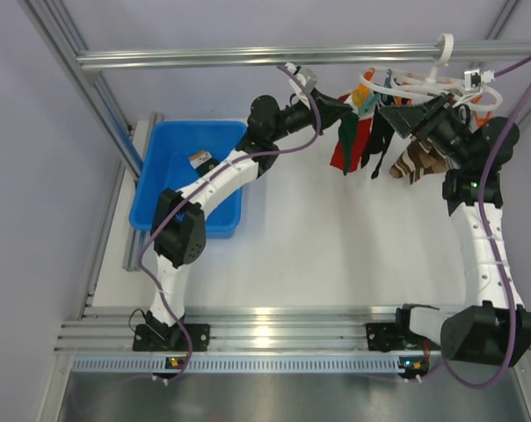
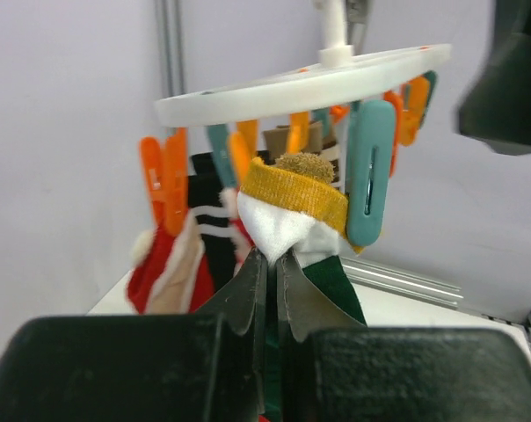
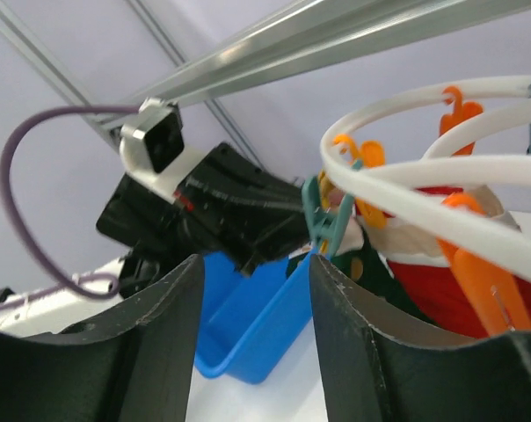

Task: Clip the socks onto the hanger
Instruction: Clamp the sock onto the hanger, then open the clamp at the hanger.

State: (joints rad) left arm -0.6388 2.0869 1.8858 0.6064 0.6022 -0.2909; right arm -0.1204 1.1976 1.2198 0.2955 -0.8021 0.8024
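Hanger [image 1: 406,86]: hung from rail [image 1: 248,57] above counter's [image 1: 336,246] far right corner, socks [image 1: 349,145] clipped beneath.
Left end effector [image 2: 267,259]: clenched on green-and-white sock [image 2: 287,224] just under hanger.
Right end effector [image 3: 255,272]: released, jaws apart, beside hanger.

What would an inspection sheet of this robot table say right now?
Surface: white tabletop, flat.
Job's things: hanger hooked on the aluminium rail; red sock clipped on it; green-and-white sock held up under its pegs.
Clutter: blue bin; brown striped sock on the hanger.
Grippers: left gripper shut on the green-and-white sock; right gripper open, holding nothing.
Cables: purple cable loops off the left gripper's wrist.
Surroundings: pale walls behind the rail.
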